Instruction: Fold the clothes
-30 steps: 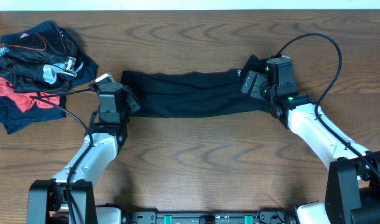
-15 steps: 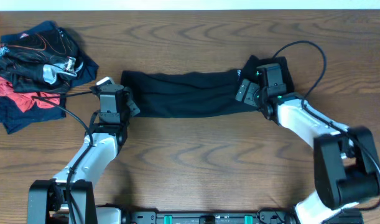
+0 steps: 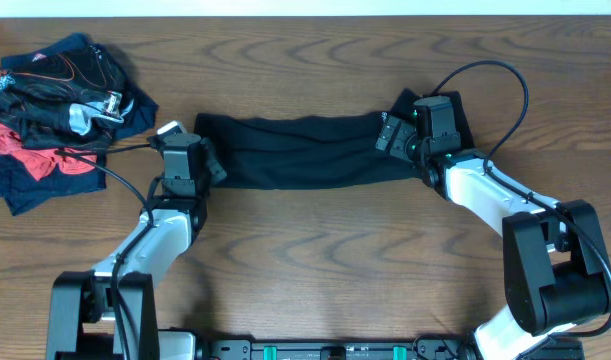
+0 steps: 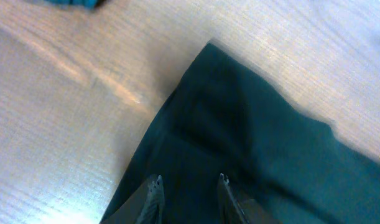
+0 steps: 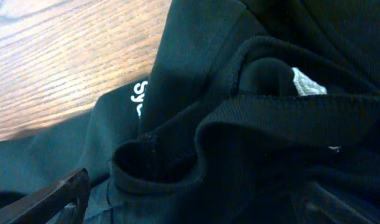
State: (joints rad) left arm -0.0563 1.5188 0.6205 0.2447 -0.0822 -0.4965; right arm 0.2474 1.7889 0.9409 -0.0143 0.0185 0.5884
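The black T-shirt [image 3: 295, 150] lies as a long horizontal band on the wooden table. My left gripper [image 3: 209, 163] is at its left end. In the left wrist view its fingers [image 4: 190, 182] are apart, low over the dark cloth [image 4: 270, 143] near the shirt's corner. My right gripper [image 3: 391, 136] is at the right end over the bunched collar. In the right wrist view its fingers [image 5: 199, 202] are wide open around the ribbed neckline [image 5: 239, 118]. A white neck tag [image 5: 308, 82] and white logo letters [image 5: 138, 99] show there.
A pile of other clothes [image 3: 55, 100], black, red and navy, sits at the table's far left. The right arm's black cable [image 3: 505, 80] loops above the table at the right. Bare wood lies in front of the shirt [image 3: 315, 260].
My right gripper has shifted a little left along the shirt's right end. The left gripper and the shirt have stayed about where they were.
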